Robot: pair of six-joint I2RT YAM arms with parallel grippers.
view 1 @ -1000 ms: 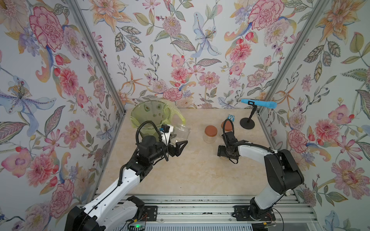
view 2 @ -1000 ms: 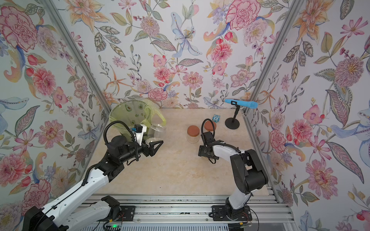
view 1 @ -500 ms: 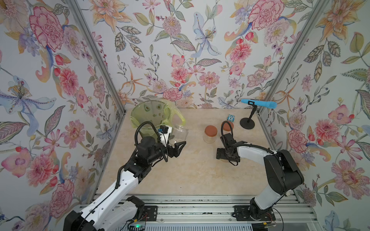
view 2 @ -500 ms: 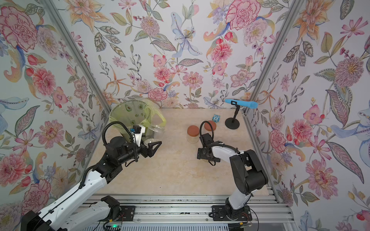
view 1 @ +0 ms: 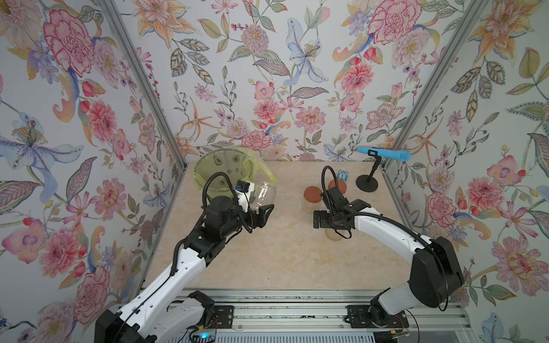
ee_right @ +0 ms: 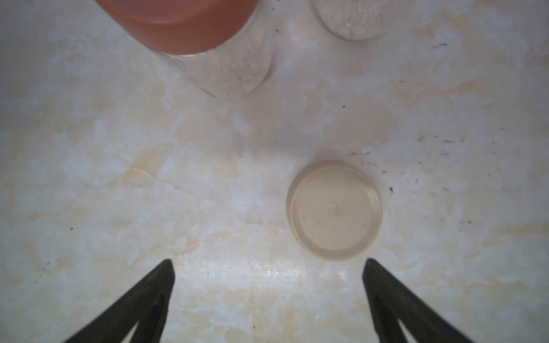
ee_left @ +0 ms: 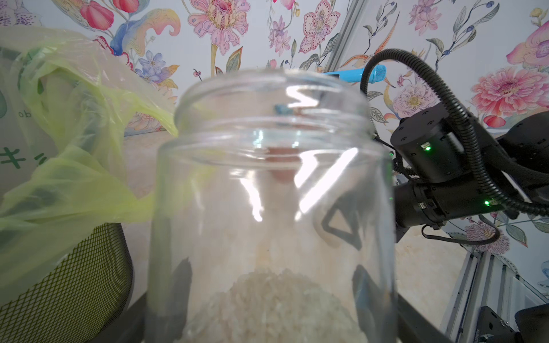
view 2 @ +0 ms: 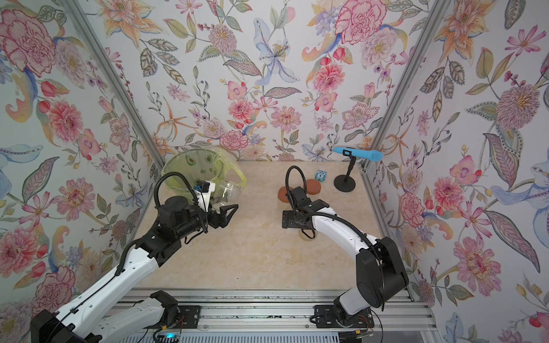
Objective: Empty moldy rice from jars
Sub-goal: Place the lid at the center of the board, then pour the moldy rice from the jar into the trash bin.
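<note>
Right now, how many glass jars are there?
3. An open jar in the left claw beside the bin; a brown-lidded jar near the right arm; another brown-lidded jar behind it. Arms could hide more.

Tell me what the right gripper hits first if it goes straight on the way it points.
Probably the beige lid: the right gripper points down, jaws open. The beige lid lies just off-centre, so one jaw might clip it.

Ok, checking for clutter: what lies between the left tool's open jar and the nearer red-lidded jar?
Only bare tabletop between open jar and red-lidded jar, in both top views.
</note>
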